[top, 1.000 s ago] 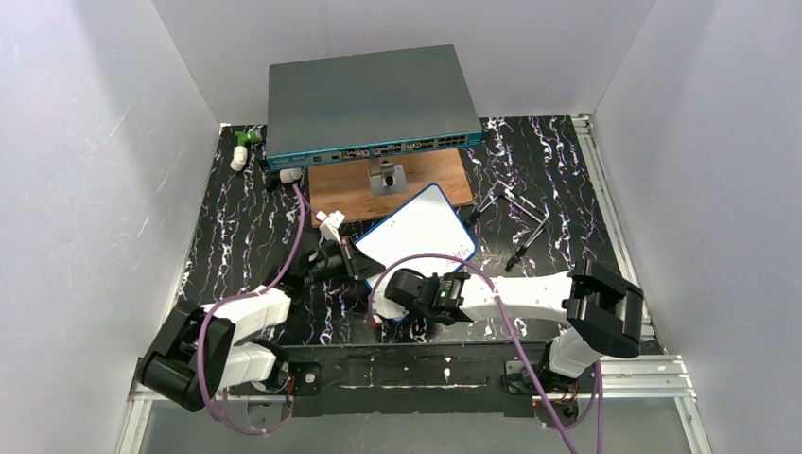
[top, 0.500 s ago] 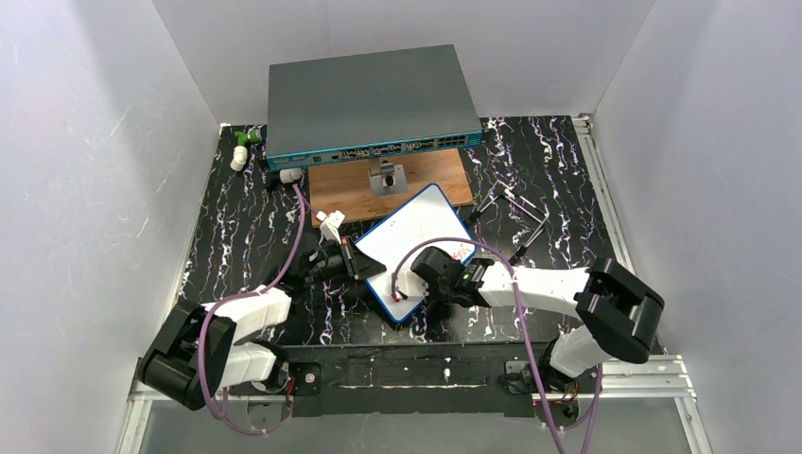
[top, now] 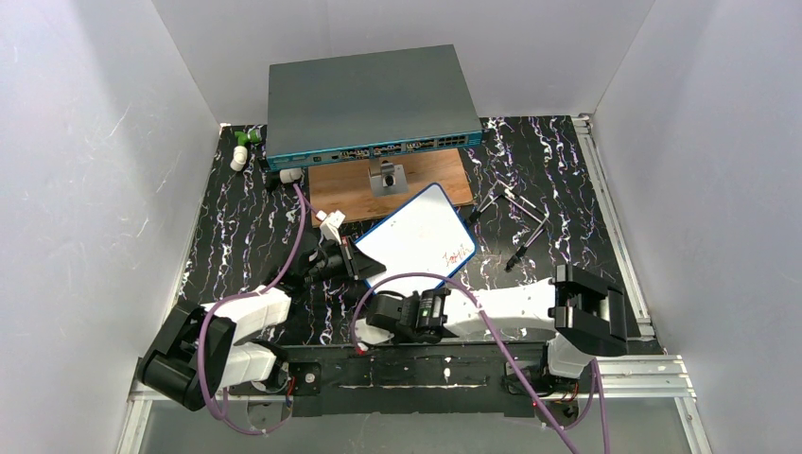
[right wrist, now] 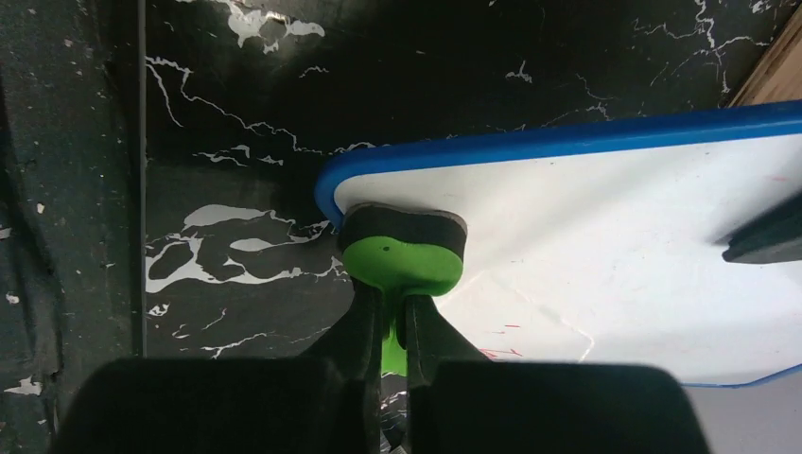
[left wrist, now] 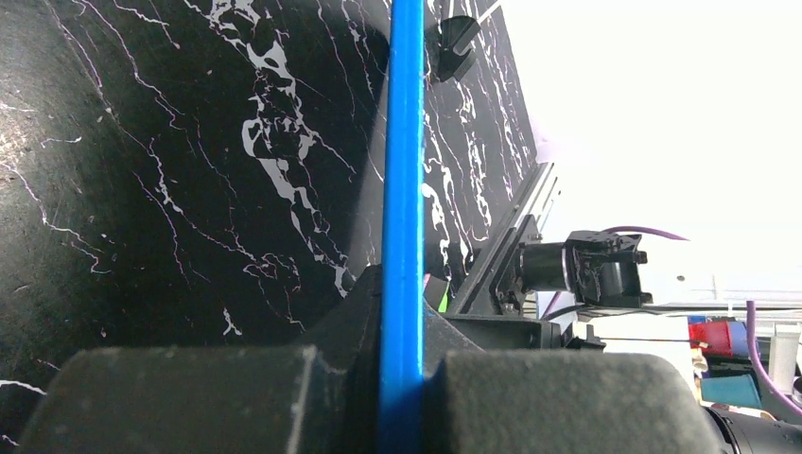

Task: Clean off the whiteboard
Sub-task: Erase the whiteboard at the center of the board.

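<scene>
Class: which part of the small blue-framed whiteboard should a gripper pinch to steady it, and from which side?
Pinch the small white whiteboard by its thin blue frame, left edge, coming from the left, as the left gripper does: the slim rim fits between jaws, leaving the face free.

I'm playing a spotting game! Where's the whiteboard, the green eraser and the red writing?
whiteboard [top: 414, 235], top external view, middle of white face.
green eraser [right wrist: 402, 267], right wrist view, green body.
red writing [top: 459, 255], top external view, middle of scribble.
</scene>
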